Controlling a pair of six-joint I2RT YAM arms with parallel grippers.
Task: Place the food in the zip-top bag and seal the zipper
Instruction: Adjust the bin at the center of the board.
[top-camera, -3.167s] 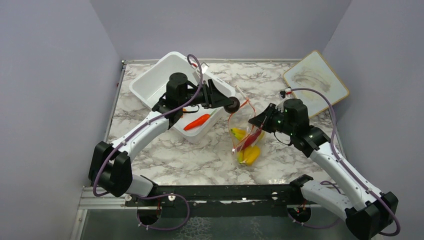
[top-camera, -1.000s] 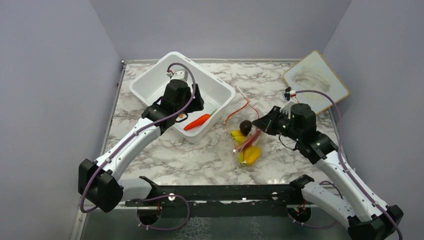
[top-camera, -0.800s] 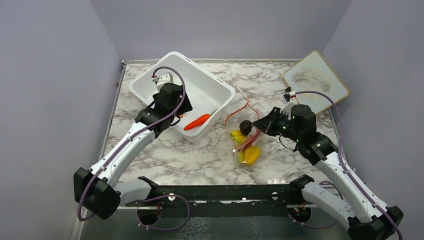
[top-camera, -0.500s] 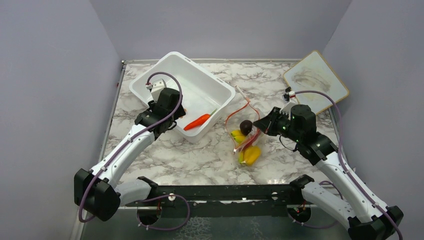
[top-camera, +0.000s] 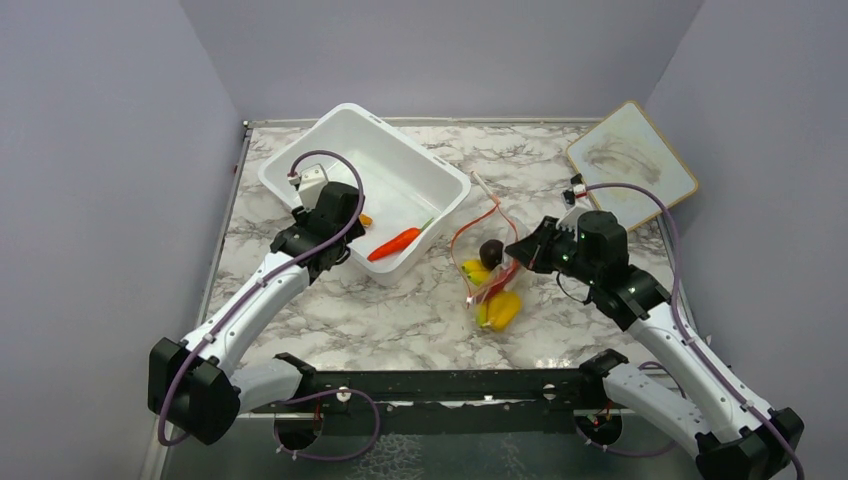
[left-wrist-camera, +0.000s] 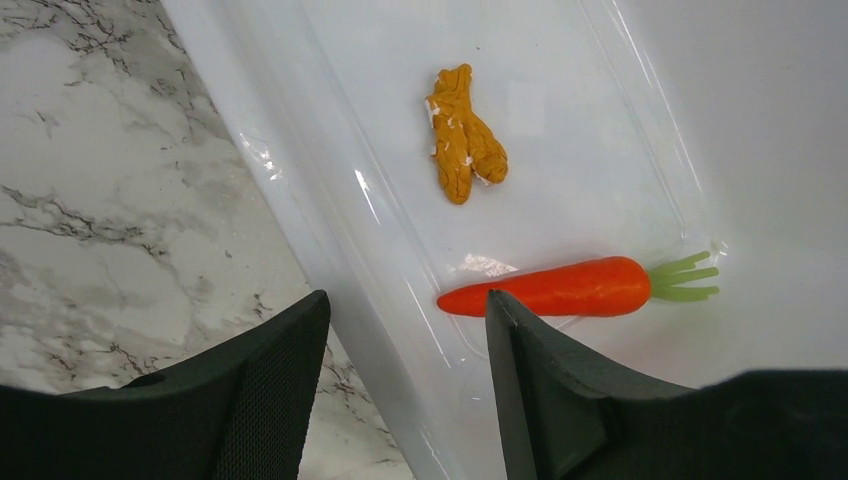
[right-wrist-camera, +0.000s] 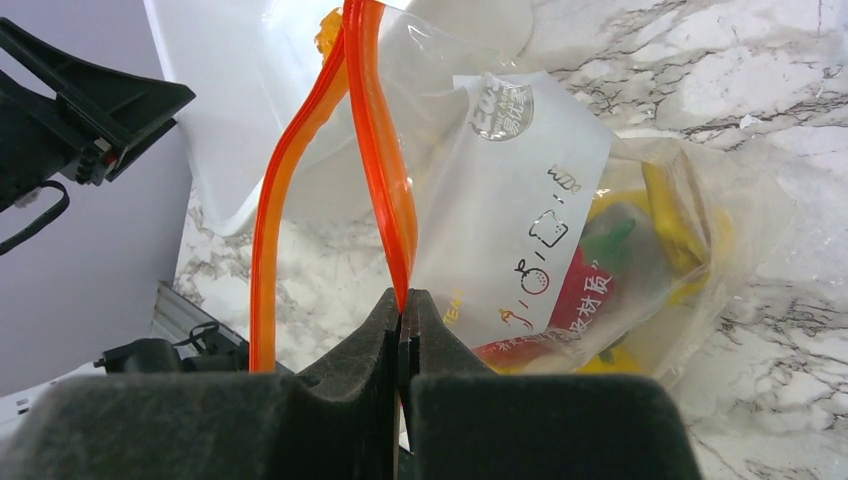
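The clear zip-top bag (top-camera: 492, 285) lies on the marble with its mouth held up. It holds a yellow banana (top-camera: 477, 269), a red chili (top-camera: 504, 277), a yellow pepper (top-camera: 503, 309) and a dark brown fruit (top-camera: 491, 249). My right gripper (right-wrist-camera: 402, 305) is shut on the red-orange zipper (right-wrist-camera: 382, 150) at one side of the mouth. The other side of the rim arcs free. An orange carrot (left-wrist-camera: 560, 287) and orange bits (left-wrist-camera: 465, 150) lie in the white tub (left-wrist-camera: 560, 80). My left gripper (left-wrist-camera: 407, 300) hangs open above the tub's near wall, empty, its right finger beside the carrot's tip.
A wood-framed whiteboard (top-camera: 632, 165) leans at the back right. A thin white stick (top-camera: 483, 187) lies between the tub (top-camera: 300, 165) and the bag. Lilac walls close in the table on three sides.
The dark fruit went from my left gripper into the bag. The left arm then swung back left over the tub's near wall, its jaws widening a little. The right gripper kept its hold.
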